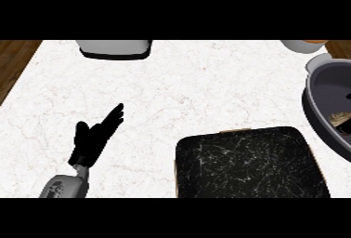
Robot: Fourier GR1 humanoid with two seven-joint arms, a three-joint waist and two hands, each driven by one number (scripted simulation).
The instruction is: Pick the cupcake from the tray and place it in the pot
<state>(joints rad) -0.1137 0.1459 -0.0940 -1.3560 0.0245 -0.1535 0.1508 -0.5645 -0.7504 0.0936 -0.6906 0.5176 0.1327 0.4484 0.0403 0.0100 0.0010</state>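
The left hand rests over the counter near its left edge, fingers straight and spread, holding nothing. The right hand shows only its black fingertips in the head view, in the pot at the right edge, so little can be said of its fingers.

The tray, a dark marbled slab with a thin pale rim, lies at the counter's near edge, right of the middle. Its visible top carries no cupcake. The pot, grey and deep, sits at the right edge, partly cut off by the view. Inside it, low against the dark wall, a small brownish patch shows; it may be the cupcake already lying in the pot, but it is too small and too cropped to tell for certain.

At the far edge stands a grey, black-based appliance, and in the far right corner a pale cup, both only partly seen.

As a judgement, a cupcake would be light and soft, its top easily crushed or smeared, and it tips readily. The better hold would be low around the wrapper, fingers and thumb on opposite sides, keeping it upright and lowering it into the pot rather than letting it fall.
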